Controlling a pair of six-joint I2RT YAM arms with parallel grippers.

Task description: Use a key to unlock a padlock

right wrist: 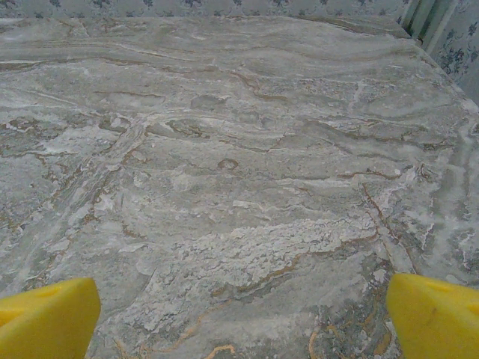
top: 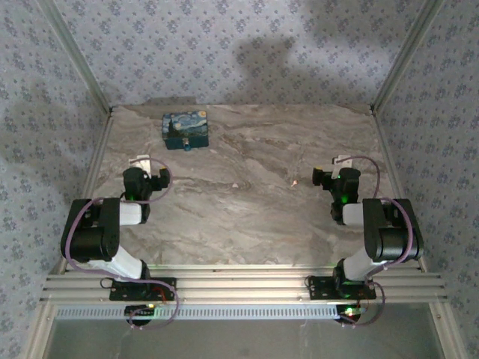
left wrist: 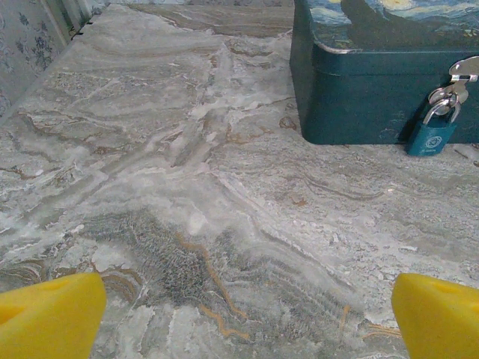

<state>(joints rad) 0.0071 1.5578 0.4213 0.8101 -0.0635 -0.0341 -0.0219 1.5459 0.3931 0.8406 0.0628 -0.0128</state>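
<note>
The tiny blue padlock (left wrist: 432, 133) hangs from the silver hasp on the front of a dark blue painted box (left wrist: 374, 90). From above, the padlock (top: 185, 145) is a small dot at the box's (top: 186, 129) near edge, at the far left of the table. The key (top: 294, 181) is a small pale glint on the marble, just left of my right gripper (top: 329, 178). My left gripper (top: 148, 173) sits well short of the box. Both grippers are open and empty, left (left wrist: 247, 329) and right (right wrist: 243, 329), with yellow fingertips (left wrist: 49, 318) (right wrist: 438, 314) wide apart over bare marble.
The marble table (top: 247, 217) is walled on three sides by patterned panels (top: 224, 45) with metal corner posts. Both arms are folded back near the front rail (top: 239, 288).
</note>
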